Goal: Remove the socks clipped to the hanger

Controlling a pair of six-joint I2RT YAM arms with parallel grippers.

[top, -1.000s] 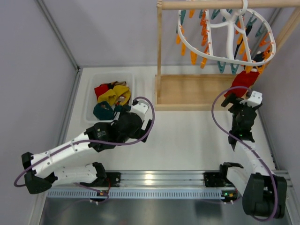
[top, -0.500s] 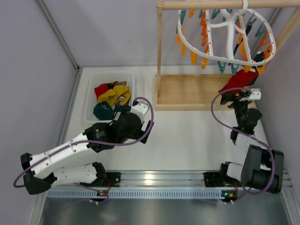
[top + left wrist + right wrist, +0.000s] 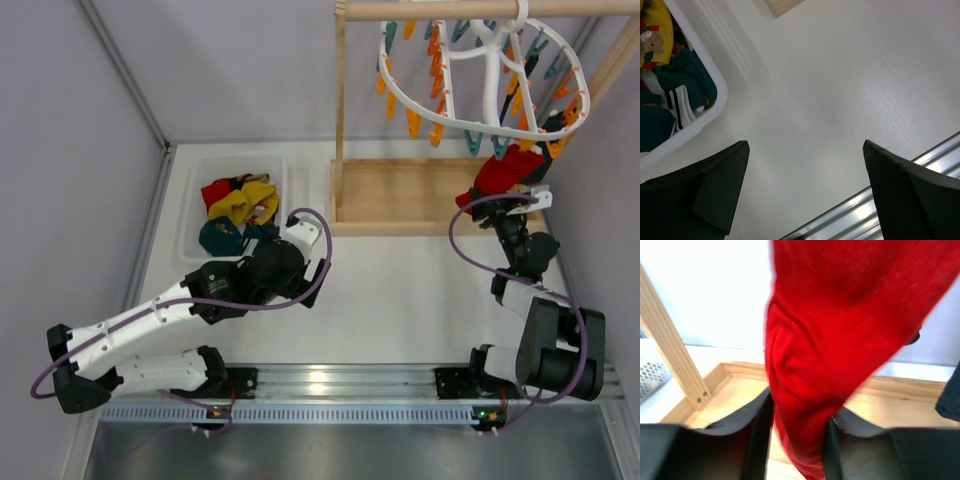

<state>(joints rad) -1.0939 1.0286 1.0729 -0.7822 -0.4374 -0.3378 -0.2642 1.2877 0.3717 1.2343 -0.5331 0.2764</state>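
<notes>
- The red knit fabric sock [image 3: 505, 172] hangs clipped at the right rim of the white plastic oval hanger [image 3: 400, 98]. Its lower end is over the tray base of the light wooden stand [image 3: 400, 195].
- The right gripper [image 3: 800, 410] is clamped on this sock near its lower end. In the wrist view the fabric fills the gap and both black fingers [image 3: 757, 435] press its sides.
- For the step in hand, we recommend a steady pull downward, in line with the sock. A sideways tug would likely swing the hanger on its rod instead of releasing the sock.
- We judge the main risk to be the soft knit stretching or slipping through the fingers. Hold the clamp firm until the sock comes free.
- A dark piece of fabric [image 3: 950, 395] hangs just to the right; we cannot identify it.
- The left gripper [image 3: 805, 145] stands with its fingers wide apart, holding nothing, over the white table [image 3: 840, 90].
- The white plastic rectangular bin [image 3: 195, 170] beside it holds a heap of socks: mustard yellow, red and dark teal, one with white stripes.
</notes>
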